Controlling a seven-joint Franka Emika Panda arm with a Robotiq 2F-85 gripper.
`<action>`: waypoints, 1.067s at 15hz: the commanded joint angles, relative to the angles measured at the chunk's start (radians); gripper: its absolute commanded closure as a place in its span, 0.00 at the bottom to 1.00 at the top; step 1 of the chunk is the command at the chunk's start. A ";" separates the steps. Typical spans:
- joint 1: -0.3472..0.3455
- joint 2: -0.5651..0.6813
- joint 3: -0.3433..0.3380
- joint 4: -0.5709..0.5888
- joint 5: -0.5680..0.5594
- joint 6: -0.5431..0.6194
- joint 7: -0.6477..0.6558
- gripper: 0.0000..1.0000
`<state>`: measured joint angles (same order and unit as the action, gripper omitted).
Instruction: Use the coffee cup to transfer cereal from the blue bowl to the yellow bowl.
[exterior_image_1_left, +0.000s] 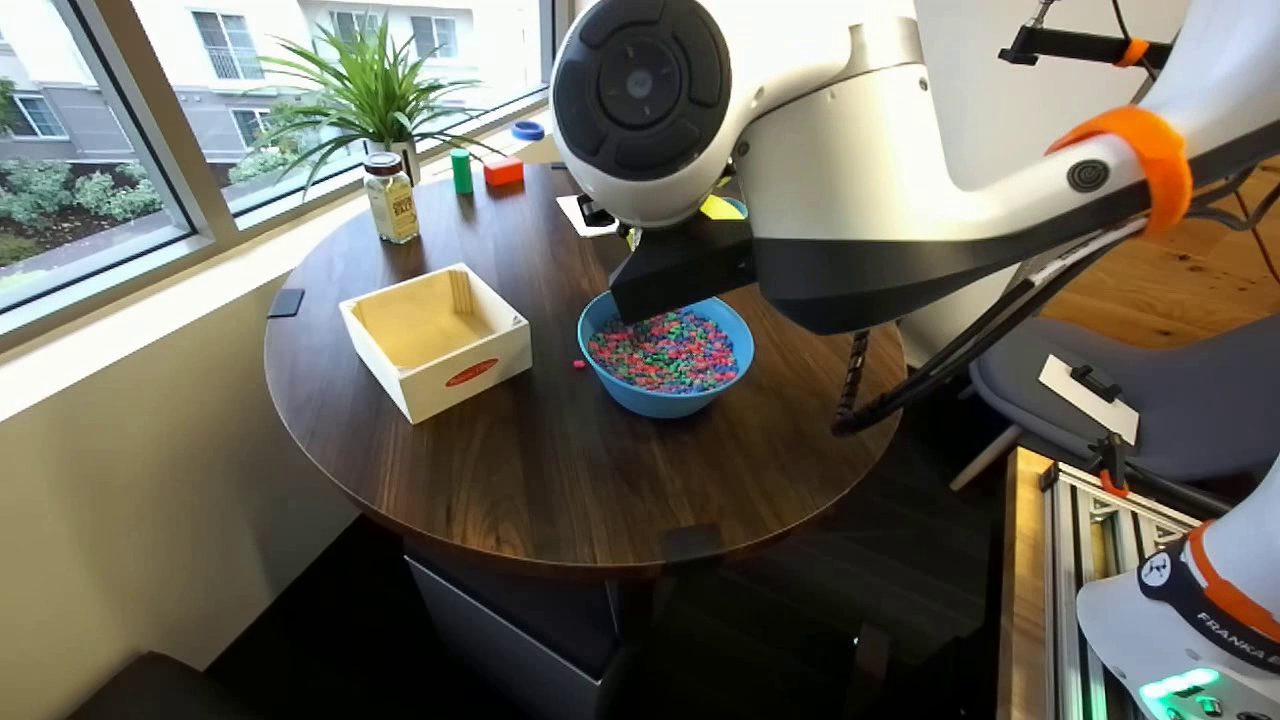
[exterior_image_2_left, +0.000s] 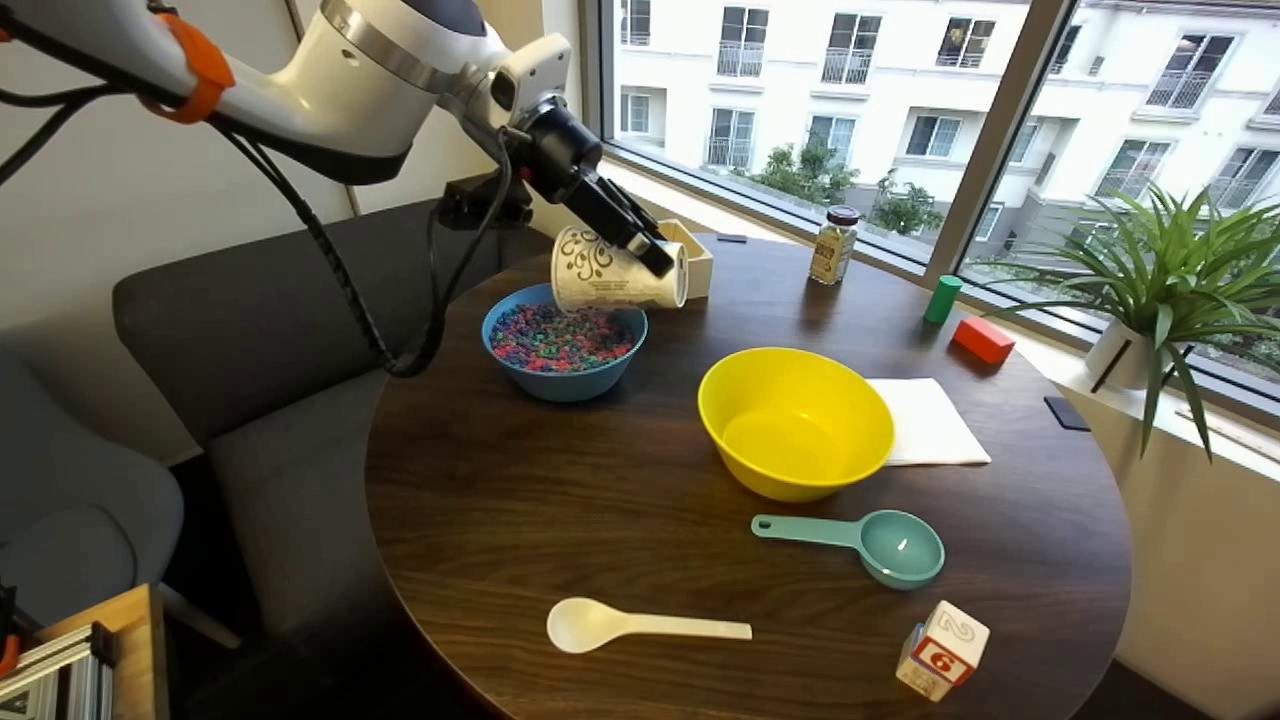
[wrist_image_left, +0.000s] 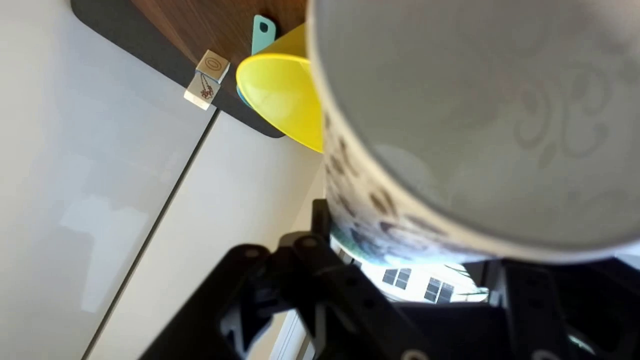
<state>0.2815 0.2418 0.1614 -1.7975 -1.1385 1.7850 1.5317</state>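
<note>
The coffee cup (exterior_image_2_left: 612, 278), white with brown swirls, lies on its side in the air at the edge of the blue bowl (exterior_image_2_left: 560, 385), its mouth turned over the bowl. My gripper (exterior_image_2_left: 652, 254) is shut on the cup's side. In the wrist view, the gripper (wrist_image_left: 410, 250) holds the cup (wrist_image_left: 480, 150) by its wall, and no pieces show in the visible inside. The multicoloured cereal (exterior_image_2_left: 560, 338) fills the blue bowl; it also shows in an exterior view (exterior_image_1_left: 670, 352), where the arm hides the cup. The yellow bowl (exterior_image_2_left: 795, 425) stands empty; it also shows in the wrist view (wrist_image_left: 285, 95).
A wooden box (exterior_image_1_left: 465, 375) stands beside the blue bowl. A white napkin (exterior_image_2_left: 925, 422), teal scoop (exterior_image_2_left: 900, 548), white spoon (exterior_image_2_left: 640, 625) and lettered blocks (exterior_image_2_left: 943, 650) lie around the yellow bowl. A jar (exterior_image_2_left: 833, 246), green cylinder (exterior_image_2_left: 943, 299) and red block (exterior_image_2_left: 983, 340) stand by the window.
</note>
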 joint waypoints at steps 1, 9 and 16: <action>0.025 0.022 0.015 -0.017 -0.064 -0.056 0.107 0.64; 0.036 0.066 0.020 -0.033 -0.103 -0.089 0.159 0.64; 0.059 0.118 0.038 -0.017 -0.136 -0.206 0.148 0.64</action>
<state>0.3305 0.3307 0.1902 -1.8175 -1.2452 1.6154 1.6651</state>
